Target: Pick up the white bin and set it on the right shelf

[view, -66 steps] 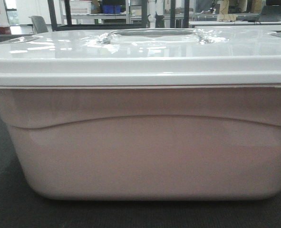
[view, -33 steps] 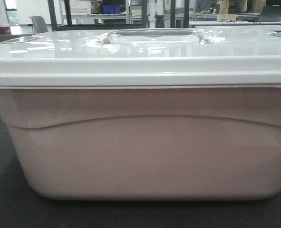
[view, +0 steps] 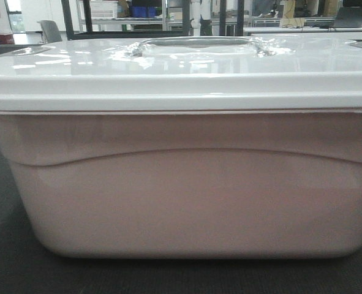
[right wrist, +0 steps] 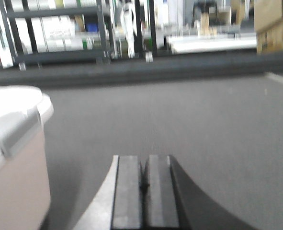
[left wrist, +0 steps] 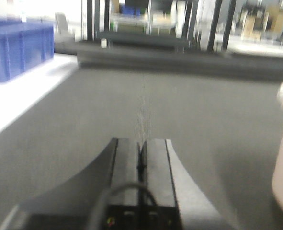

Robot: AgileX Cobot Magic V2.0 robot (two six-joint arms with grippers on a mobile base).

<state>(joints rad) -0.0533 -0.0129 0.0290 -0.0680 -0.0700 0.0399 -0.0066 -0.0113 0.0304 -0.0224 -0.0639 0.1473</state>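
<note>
Flanking the white bin (view: 181, 196) on the dark carpet (left wrist: 141, 105), its glossy lid (view: 181, 67) seated on top and its near side filling the front view. Holding the left claw (left wrist: 141, 158) low over the carpet just left of the bin, fingers pressed fully together and gripping nothing; catching only the tub's edge at the right border of that wrist view. Carrying the right claw (right wrist: 143, 177) the same way on the bin's right side, fingers closed flat against each other, empty, standing apart from the tub's rounded corner. Judging the task as barely begun: not yet touching the bin, nor lifting or carrying it. Needing both claws brought in against the sides or under the lid rim, then raising, turning right and setting down. Not making out the target shelf with any certainty among the far racks (view: 119, 15); passing over a blue crate (left wrist: 16, 45) at far left as no part of the job.
</note>
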